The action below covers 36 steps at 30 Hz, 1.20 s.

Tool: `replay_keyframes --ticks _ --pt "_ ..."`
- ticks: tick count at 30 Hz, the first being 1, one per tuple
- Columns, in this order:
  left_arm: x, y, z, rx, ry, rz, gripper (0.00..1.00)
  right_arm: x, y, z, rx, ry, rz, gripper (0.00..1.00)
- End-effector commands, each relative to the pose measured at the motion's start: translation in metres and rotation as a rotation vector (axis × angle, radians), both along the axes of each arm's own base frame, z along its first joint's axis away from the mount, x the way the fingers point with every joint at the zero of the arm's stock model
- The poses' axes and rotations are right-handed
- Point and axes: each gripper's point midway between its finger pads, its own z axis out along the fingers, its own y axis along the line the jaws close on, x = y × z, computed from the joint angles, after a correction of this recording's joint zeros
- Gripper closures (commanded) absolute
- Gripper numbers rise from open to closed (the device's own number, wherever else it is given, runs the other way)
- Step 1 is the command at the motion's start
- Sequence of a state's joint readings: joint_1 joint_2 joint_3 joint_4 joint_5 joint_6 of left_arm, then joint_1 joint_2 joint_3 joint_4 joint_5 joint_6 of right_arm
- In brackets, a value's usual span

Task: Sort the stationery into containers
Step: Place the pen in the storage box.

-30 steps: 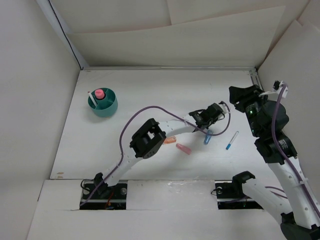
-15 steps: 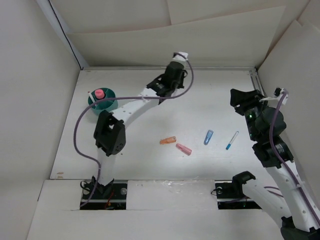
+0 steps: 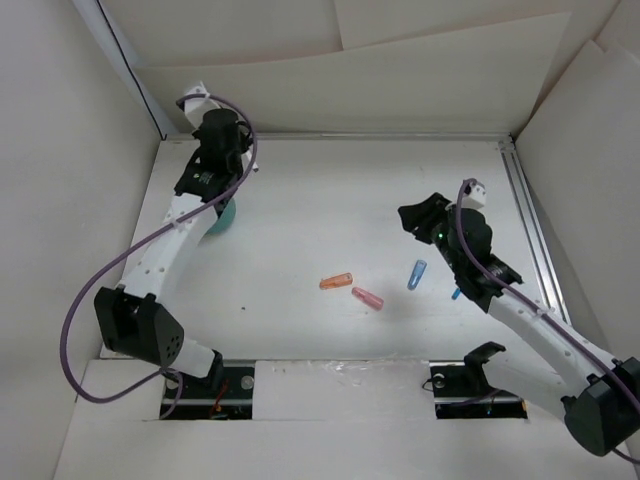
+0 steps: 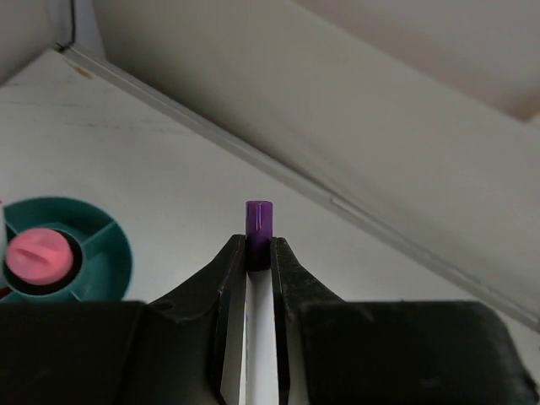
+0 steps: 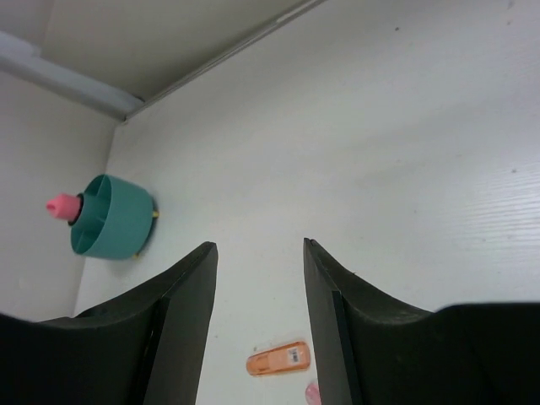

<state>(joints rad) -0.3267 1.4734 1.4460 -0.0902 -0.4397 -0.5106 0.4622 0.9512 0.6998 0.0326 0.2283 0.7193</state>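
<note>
One table (image 3: 300, 190), one teal cup (image 4: 101, 253) far-left, one pink-topped piece (image 4: 38, 256) in its centre. Left gripper (image 4: 258, 253), near the cup, pinched one purple-tipped pen (image 4: 259, 221). Right gripper (image 5: 257, 261) was half open and empty. Three stubs lay mid-table: orange (image 3: 336, 282), pink (image 3: 367, 298), light-blue (image 3: 417, 274).

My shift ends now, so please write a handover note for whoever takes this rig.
Left pincer: shut on the purple-tipped pen, near the teal cup.
Right pincer: open, empty, above the table.
Done: pink-capped piece stands in the cup's centre.
Left to do: the held pen, plus orange piece, pink piece, light-blue piece and blue pen lying on the table.
</note>
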Motion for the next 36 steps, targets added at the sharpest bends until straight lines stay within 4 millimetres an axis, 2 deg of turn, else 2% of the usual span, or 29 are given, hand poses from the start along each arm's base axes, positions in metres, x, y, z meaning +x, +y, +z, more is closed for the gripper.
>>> replay_keyframes --ticks 1,2,5,6,9,10,12,13,17,19,20,21,23,28,34,36 --pt "-0.012 0.036 0.037 -0.041 -0.09 0.146 0.97 0.005 0.018 0.042 0.07 -0.159 0.03 0.49" --pt "-0.016 0.051 0.037 -0.014 -0.077 0.206 0.97 0.003 0.025 0.039 0.068 -0.15 0.054 0.49" --pt "-0.02 0.073 0.04 0.028 -0.075 0.293 0.96 -0.002 0.038 0.038 0.061 -0.153 0.092 0.49" --pt "-0.021 0.086 0.041 0.034 -0.076 0.338 0.96 -0.001 0.036 0.038 0.05 -0.156 0.085 0.49" --pt "-0.022 0.108 0.041 0.039 -0.076 0.398 0.96 -0.002 0.038 0.038 0.049 -0.157 0.086 0.49" --pt "-0.024 0.125 0.039 0.044 -0.067 0.436 0.96 -0.002 0.038 0.038 0.049 -0.157 0.086 0.49" --pt "-0.022 0.142 0.027 0.052 -0.044 0.469 0.96 -0.002 0.038 0.038 0.049 -0.157 0.086 0.49" --pt "-0.02 0.162 0.02 0.058 -0.027 0.516 0.96 -0.002 0.038 0.038 0.049 -0.157 0.086 0.49" --pt "-0.017 0.198 -0.003 0.069 0.028 0.602 0.96 -0.002 0.038 0.037 0.041 -0.159 0.087 0.49" --pt "-0.018 0.209 -0.006 0.106 0.042 0.64 0.96 -0.002 0.038 0.037 0.041 -0.159 0.088 0.49" --pt "-0.017 0.212 -0.014 0.125 0.062 0.654 0.96 -0.002 0.038 0.042 0.045 -0.167 0.087 0.49" --pt "-0.017 0.214 -0.012 0.132 0.053 0.663 0.96 -0.002 0.04 0.042 0.046 -0.167 0.098 0.49" --pt "-0.013 0.217 -0.021 0.163 0.08 0.679 0.96 -0.002 0.042 0.037 0.039 -0.15 0.109 0.49" --pt "-0.005 0.224 -0.036 0.22 0.118 0.703 0.96 -0.002 0.042 0.041 0.034 -0.161 0.11 0.49" --pt "-0.005 0.239 -0.06 0.289 0.19 0.744 0.96 0.001 0.041 0.037 0.03 -0.151 0.11 0.49" --pt "-0.005 0.242 -0.059 0.317 0.195 0.758 0.96 0.0 0.043 0.037 0.031 -0.151 0.119 0.49"
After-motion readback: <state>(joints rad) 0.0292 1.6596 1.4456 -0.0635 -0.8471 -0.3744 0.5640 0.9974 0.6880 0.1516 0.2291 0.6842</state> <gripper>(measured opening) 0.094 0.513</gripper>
